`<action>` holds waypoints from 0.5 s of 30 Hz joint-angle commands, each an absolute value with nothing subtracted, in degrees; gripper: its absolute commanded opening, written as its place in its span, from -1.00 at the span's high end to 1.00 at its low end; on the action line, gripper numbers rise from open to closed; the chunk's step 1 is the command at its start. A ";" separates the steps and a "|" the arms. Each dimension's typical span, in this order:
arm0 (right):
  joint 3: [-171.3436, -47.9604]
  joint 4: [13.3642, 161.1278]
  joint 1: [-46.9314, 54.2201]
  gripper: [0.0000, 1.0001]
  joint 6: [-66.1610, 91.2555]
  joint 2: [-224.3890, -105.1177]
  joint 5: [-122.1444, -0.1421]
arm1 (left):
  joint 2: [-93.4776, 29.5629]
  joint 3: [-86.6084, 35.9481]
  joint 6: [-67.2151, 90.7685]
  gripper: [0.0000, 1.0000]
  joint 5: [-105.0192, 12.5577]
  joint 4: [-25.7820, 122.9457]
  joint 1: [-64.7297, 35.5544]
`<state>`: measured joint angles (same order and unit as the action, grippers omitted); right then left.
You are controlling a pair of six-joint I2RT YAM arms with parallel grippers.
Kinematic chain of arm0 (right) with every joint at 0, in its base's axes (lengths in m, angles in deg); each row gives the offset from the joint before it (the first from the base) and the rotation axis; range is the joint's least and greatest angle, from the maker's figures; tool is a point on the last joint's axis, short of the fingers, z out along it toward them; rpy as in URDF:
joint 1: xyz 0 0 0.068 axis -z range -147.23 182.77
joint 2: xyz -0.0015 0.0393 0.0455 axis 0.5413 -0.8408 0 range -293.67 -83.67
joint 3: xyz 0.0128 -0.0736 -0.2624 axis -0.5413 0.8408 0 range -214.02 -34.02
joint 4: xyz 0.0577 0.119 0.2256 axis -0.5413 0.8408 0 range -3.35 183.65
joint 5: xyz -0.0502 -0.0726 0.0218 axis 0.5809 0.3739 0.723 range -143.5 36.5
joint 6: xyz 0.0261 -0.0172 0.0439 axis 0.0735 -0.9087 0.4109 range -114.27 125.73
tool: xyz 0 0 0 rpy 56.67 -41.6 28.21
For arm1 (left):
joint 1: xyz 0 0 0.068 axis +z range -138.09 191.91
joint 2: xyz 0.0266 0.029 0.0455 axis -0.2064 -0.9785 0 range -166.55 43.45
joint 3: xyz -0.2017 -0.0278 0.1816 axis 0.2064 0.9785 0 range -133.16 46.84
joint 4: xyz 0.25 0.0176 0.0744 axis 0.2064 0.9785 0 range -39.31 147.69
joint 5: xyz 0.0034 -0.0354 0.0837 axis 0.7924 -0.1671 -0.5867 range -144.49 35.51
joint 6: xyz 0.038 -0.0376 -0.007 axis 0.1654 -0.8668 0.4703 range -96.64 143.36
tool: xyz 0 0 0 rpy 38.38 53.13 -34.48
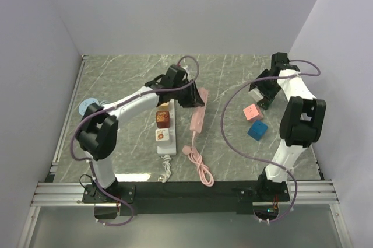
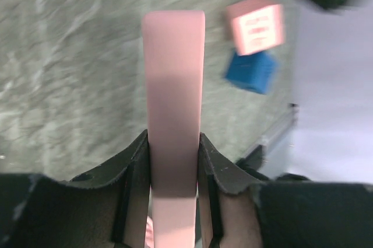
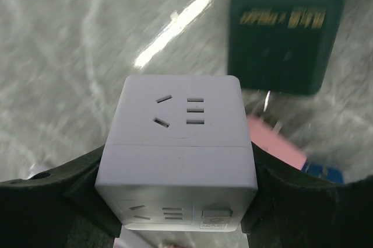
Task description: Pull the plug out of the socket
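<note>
My left gripper [image 1: 194,98] is shut on the far end of a pink power strip [image 1: 197,118]. In the left wrist view the strip [image 2: 173,73] runs straight out between my fingers [image 2: 135,160]. My right gripper [image 1: 260,92] is shut on a white cube socket [image 3: 178,143]; its faces show empty slots and a switch. A dark cube plug [image 3: 284,38] sits just beyond the socket and apart from it, with its metal prongs showing. In the top view it is a dark shape [image 1: 266,104] by the gripper.
A white power strip [image 1: 166,138] holds a brown plug [image 1: 163,119] and a white plug [image 1: 161,135]. The pink strip's cable [image 1: 200,165] coils toward the near edge. A pink cube [image 1: 252,112] and a blue cube [image 1: 257,129] lie below my right gripper.
</note>
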<state>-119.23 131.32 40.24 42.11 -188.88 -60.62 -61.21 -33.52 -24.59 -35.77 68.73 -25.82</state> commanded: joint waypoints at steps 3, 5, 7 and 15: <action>-123.49 130.33 40.51 1.00 42.82 -195.47 -56.84 | -48.85 -42.27 -27.18 0.99 -32.69 69.74 -22.37; -123.66 130.51 40.51 1.00 42.74 -196.34 -56.84 | -45.33 -44.82 -26.66 0.99 -32.70 75.45 -18.87; -124.28 131.47 40.51 1.00 42.03 -197.14 -56.84 | -42.61 -46.14 -25.60 0.99 -31.65 79.14 -15.70; -122.26 130.77 40.51 1.00 41.07 -196.44 -55.96 | -27.48 -45.26 -19.12 0.99 -26.63 88.55 16.89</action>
<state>-121.09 131.23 40.48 41.85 -198.28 -57.51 -31.68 -43.14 -22.77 -29.83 83.26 8.82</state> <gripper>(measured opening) 0.684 0.361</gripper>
